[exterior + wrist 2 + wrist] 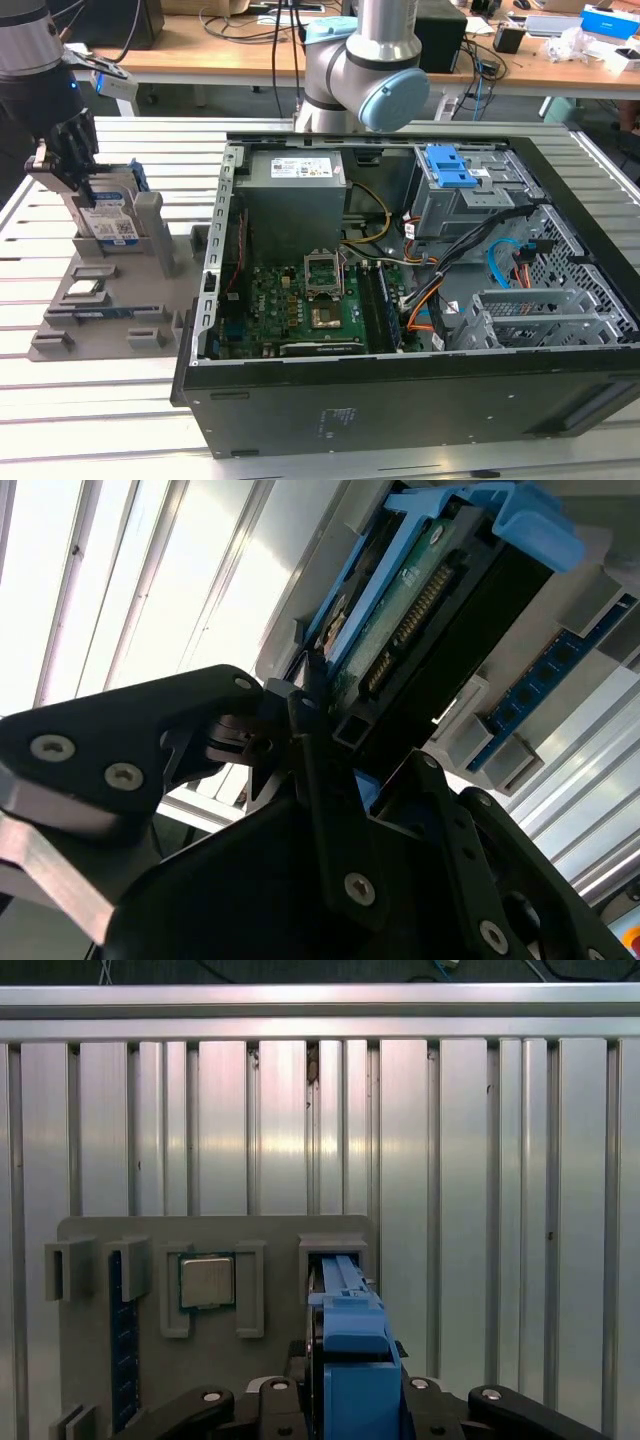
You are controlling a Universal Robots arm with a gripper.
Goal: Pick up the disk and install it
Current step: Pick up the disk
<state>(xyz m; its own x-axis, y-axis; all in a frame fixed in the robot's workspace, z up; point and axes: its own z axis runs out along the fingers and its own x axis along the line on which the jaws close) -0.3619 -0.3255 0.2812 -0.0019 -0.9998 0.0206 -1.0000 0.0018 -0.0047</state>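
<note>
Our gripper point(80, 185) clamps the disk point(110, 222) upright in its holder point(110, 335); we judge a straight, untilted lift safest here

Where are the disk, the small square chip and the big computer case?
the disk point(108, 224), exterior view, on its labelled face.
the small square chip point(207, 1281), first wrist view, on its metal top.
the computer case point(400, 405), exterior view, on its black near wall.
</note>
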